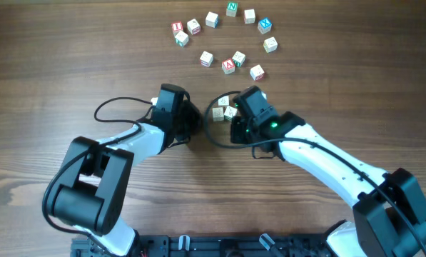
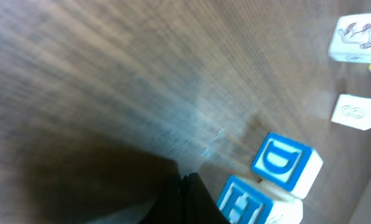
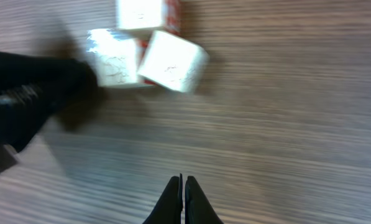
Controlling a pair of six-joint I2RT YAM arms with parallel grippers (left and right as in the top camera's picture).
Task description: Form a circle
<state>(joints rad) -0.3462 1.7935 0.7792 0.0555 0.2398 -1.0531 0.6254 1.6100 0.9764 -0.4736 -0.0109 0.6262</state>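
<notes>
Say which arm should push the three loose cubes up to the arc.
Right, probably: the right gripper, shut, points straight at the three cubes; the left gripper sits off to their side.

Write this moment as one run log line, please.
status: unfinished | left gripper: shut, empty | right gripper: shut, empty | alphabet cubes: open arc, three stray near right gripper

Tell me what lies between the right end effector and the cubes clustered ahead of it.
Only bare tabletop separates the right end effector from the clustered cubes; the right wrist view shows this.
</notes>
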